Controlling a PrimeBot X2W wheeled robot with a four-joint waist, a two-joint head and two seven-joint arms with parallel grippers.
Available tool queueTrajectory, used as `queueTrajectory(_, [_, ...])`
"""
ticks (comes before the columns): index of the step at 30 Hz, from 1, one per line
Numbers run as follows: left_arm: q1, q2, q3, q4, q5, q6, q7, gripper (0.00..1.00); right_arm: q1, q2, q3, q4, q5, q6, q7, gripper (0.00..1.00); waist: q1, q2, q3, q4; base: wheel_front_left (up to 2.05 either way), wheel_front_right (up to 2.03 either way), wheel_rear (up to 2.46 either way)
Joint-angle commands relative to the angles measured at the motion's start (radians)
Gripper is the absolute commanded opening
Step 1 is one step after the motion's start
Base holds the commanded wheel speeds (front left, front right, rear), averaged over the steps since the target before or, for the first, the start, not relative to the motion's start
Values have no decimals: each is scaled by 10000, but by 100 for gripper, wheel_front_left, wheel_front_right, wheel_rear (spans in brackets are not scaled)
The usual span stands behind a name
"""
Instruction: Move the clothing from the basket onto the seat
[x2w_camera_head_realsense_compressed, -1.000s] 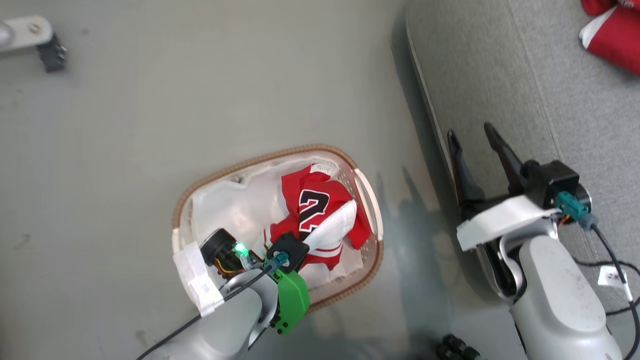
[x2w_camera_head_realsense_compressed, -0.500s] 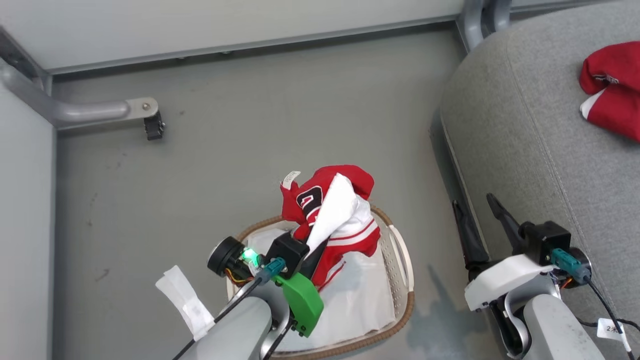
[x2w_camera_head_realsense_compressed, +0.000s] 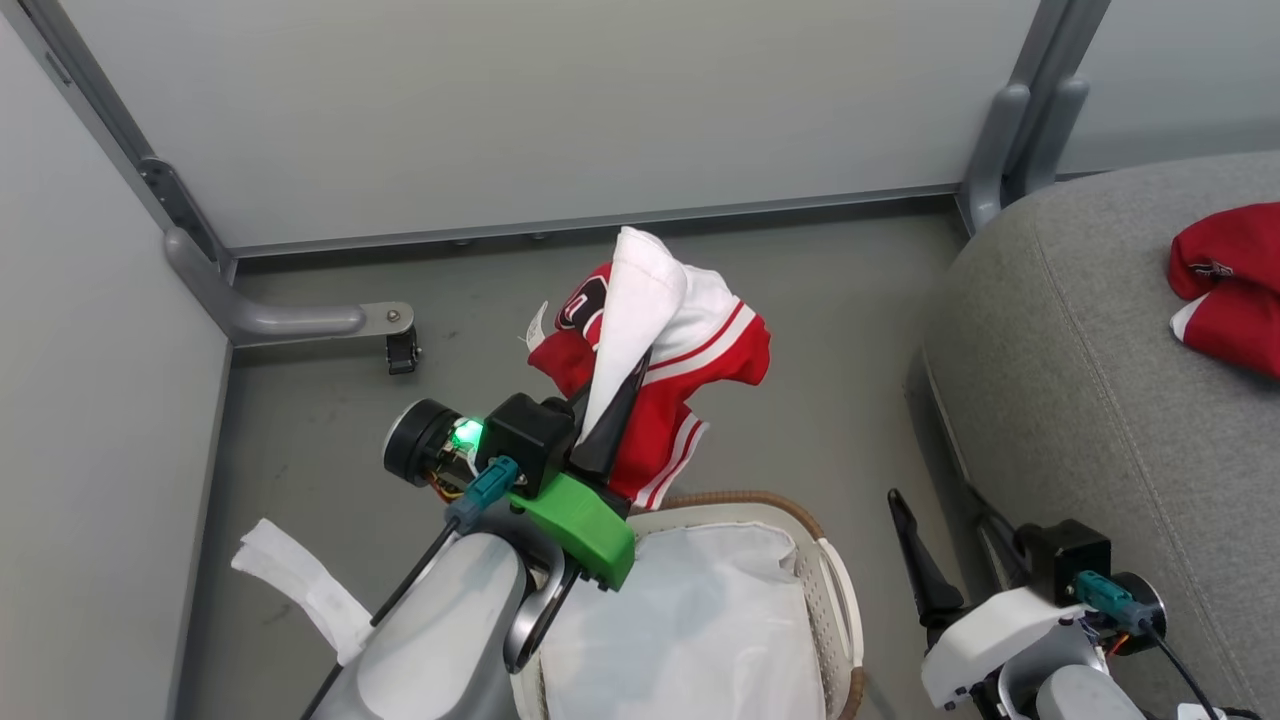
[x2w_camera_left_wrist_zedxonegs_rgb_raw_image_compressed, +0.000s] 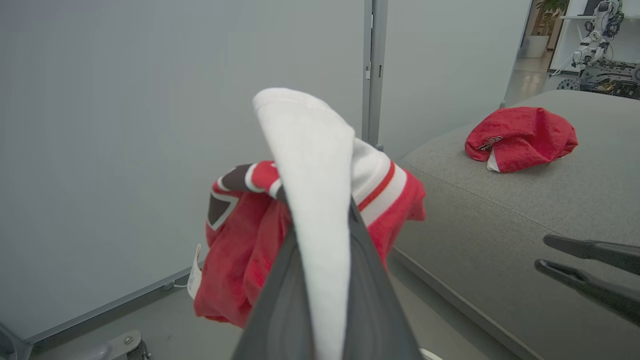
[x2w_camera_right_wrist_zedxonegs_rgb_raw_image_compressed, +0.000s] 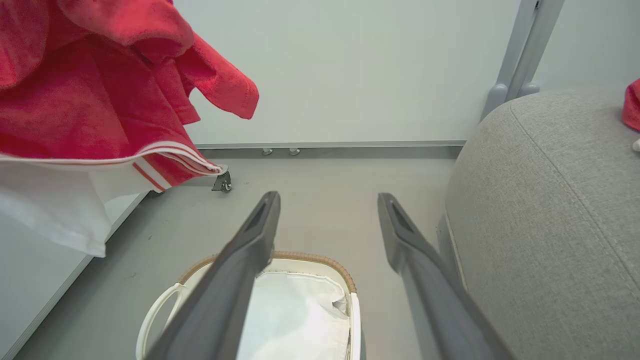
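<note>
- The left gripper (x2w_camera_head_realsense_compressed: 625, 395) reaches up and away from the oval cream-white perforated plastic basket with a brown woven rim (x2w_camera_head_realsense_compressed: 838, 590). Its two dark fingers are pinched tight on a red thin-fabric jersey with white trim and stripes (x2w_camera_head_realsense_compressed: 715, 365).
- The jersey hangs in the air just beyond the basket's far rim, clear of it.
- The right gripper (x2w_camera_right_wrist_zedxonegs_rgb_raw_image_compressed: 327, 200) hovers right of the basket, fingers spread wide, holding nothing.
- A plain white liner cloth (x2w_camera_head_realsense_compressed: 690, 620) lies inside the basket.
- The large rounded grey fabric seat (x2w_camera_head_realsense_compressed: 1080, 380) stands right of the basket, and another red garment (x2w_camera_head_realsense_compressed: 1225, 290) lies on it.
- A grey metal foot with a black caster (x2w_camera_head_realsense_compressed: 395, 345) stands beyond the basket, to its left.
</note>
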Motion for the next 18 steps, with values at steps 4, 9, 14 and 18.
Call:
queueTrajectory(4, [55,-24,154,-268,94,-44,-57,0,172,-251,812,-119,-299,-9,-14,100,1,26,-324,183,0,0,0])
queueTrajectory(9, [122,-40,63,-296,-102,-67,-57,0,-348,-711,2657,-494,-1121,-10,-14,100,1,26,-314,204,0,0,0])
queueTrajectory(14, [110,-40,-259,-380,-486,-43,-59,0,-1150,-717,3964,-427,-1685,-10,-14,100,1,26,-257,245,0,0,0])
queueTrajectory(18, [18,-39,-526,-338,-677,33,-59,0,-1726,-506,4467,-330,-1807,-10,-14,100,1,26,-214,319,0,0,0])
